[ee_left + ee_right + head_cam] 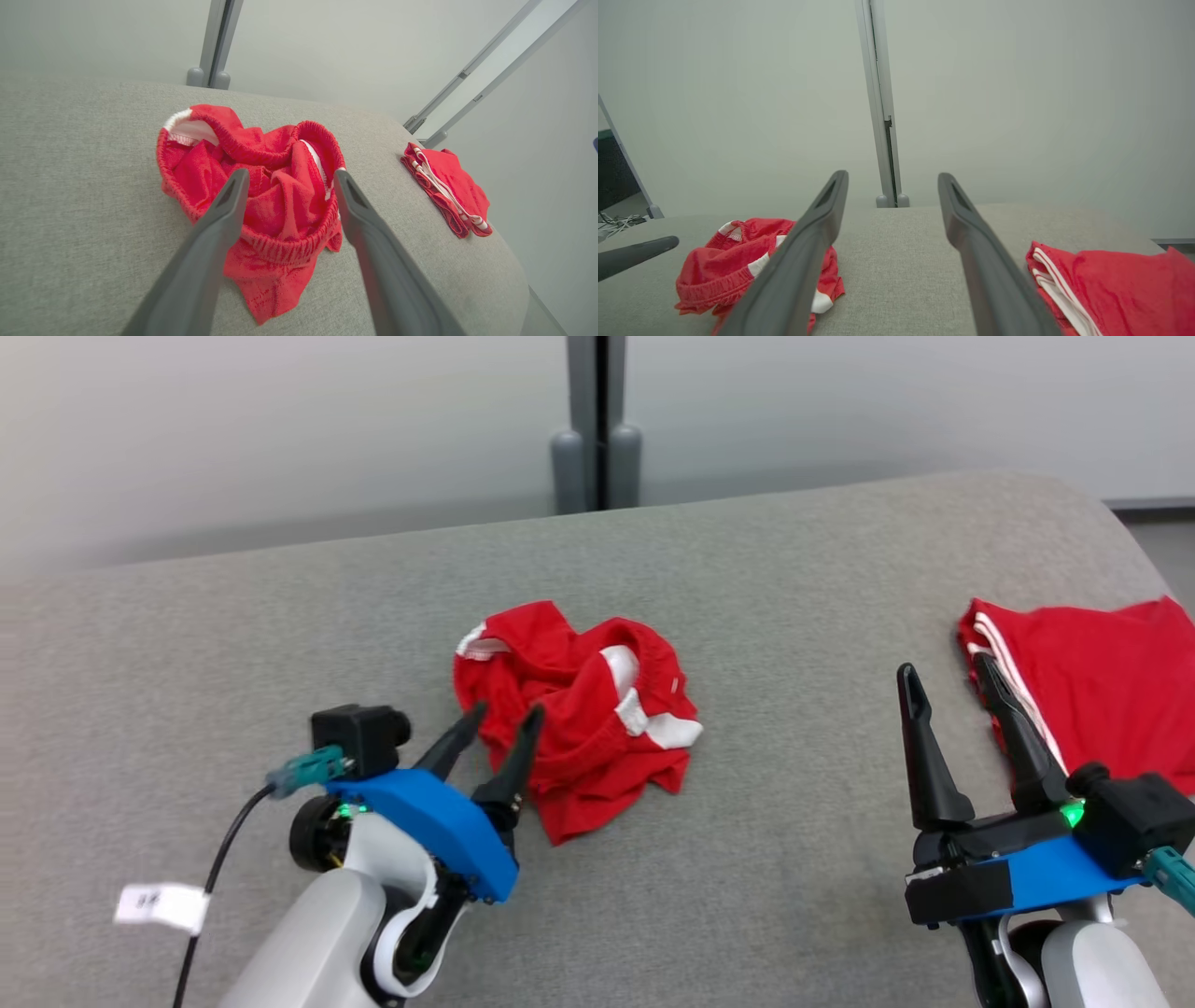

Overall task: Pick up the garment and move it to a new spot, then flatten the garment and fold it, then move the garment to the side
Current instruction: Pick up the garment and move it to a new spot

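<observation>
The garment (579,719) is a crumpled red pair of shorts with white trim, heaped in the middle of the grey padded surface (794,579). My left gripper (506,709) is open at the heap's near left edge, its fingertips over the cloth. In the left wrist view the garment (280,205) lies between and beyond the spread fingers of my left gripper (290,173), with nothing pinched. My right gripper (941,665) is open and empty at the lower right. The right wrist view has the garment (719,270) at the lower left, behind my right gripper (893,175).
A folded red garment with white stripes (1102,681) lies at the surface's right edge, just right of my right gripper. A grey post (597,429) stands behind the far edge. A cable with a white tag (161,905) hangs from my left wrist.
</observation>
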Motion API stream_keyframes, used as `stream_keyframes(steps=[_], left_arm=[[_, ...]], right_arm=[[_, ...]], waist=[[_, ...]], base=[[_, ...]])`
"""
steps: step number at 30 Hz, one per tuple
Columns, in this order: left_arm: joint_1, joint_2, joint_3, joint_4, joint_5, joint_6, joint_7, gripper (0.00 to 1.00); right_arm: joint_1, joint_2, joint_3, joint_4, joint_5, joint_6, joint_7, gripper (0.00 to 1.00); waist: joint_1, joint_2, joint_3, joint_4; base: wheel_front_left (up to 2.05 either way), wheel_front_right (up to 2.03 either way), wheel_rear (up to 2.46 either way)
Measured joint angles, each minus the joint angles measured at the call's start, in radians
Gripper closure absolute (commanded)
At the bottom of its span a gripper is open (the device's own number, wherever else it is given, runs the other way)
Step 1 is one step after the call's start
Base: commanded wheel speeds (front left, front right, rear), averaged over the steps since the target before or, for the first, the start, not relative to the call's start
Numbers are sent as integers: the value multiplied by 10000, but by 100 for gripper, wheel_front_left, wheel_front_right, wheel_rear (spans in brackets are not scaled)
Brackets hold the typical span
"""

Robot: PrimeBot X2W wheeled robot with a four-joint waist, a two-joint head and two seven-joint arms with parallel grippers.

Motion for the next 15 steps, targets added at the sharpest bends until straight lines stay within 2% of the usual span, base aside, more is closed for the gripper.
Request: stream_keyframes(steps=[3,9,15], left_arm=[[224,136,203,-63,307,38,-922,0],[914,483,915,-474,865,608,-2857,0],[1867,794,1632,-821,1145,1099,-3666,0]], right_arm=[[12,-8,50,-52,-4,0,79,0],[226,-21,23,-54,-2,0,226,0],[651,-27,-198,217,-105,0,453,0]], waist=[[0,0,-105,276],[0,0,-350,670],[-1,0,-572,825]], base=[[0,0,0],[0,0,0],[0,0,0]])
